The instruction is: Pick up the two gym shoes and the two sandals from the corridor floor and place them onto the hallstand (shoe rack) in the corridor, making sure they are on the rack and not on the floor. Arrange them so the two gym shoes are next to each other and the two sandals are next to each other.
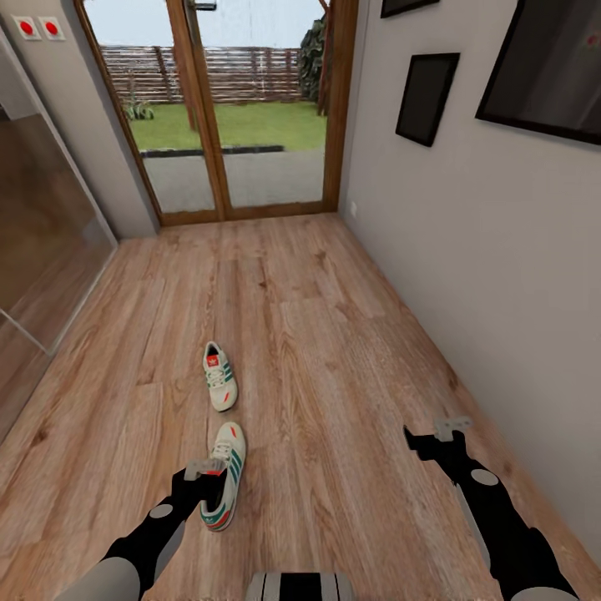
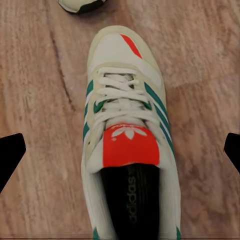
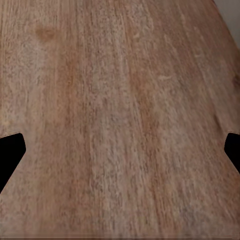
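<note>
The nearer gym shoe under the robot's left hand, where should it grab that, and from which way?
Probably from straight above, across the middle of the nearer gym shoe, around the red tongue label. It lies flat on the floor, narrow enough there to fit between the left gripper fingers, which are open on either side. The open collar also gives an edge to pinch.

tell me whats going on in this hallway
A two-armed robot is working over two sneakers lying on the wood floor. Its left gripper hangs open over the nearer sneaker, a finger on either side of it, nothing gripped yet. The farther sneaker lies untouched. The right gripper is open over bare floor.
</note>
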`<state>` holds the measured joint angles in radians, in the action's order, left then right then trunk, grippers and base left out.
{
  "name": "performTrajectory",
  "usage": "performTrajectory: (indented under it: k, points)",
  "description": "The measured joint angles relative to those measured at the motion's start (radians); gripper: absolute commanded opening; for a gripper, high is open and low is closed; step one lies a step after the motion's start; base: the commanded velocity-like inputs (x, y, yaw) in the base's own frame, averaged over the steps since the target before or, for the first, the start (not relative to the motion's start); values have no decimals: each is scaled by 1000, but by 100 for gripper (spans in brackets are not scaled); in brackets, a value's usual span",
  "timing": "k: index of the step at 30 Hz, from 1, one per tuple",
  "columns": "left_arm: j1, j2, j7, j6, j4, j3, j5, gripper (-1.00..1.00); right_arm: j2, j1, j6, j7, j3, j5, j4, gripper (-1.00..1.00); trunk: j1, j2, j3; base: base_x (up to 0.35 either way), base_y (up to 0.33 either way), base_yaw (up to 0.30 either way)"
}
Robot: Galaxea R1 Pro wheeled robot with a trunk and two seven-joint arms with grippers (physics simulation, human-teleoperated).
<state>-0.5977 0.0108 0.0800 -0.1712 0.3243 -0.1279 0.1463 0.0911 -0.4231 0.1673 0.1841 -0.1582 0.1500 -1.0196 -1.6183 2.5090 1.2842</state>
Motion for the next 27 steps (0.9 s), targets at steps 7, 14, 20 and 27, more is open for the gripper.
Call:
performTrajectory:
  k: [7,14,20,27]
  points:
    - [0,0,0,0,0,0,0,100,0,0,0,0,0,0,1,100,-3,2,36,0,0,-1]
    - [0,0,0,0,0,0,1,100,0,0,0,0,0,1,2,100,-6,3,70,0,0,0]
    - [0,0,0,-6,0,0,1,100,0,0,0,0,0,1,1,100,-6,3,75,0,0,0]
    - [0,0,-1,-40,-1,0,0,100,0,0,0,0,0,1,0,100,-8,4,96,0,0,0]
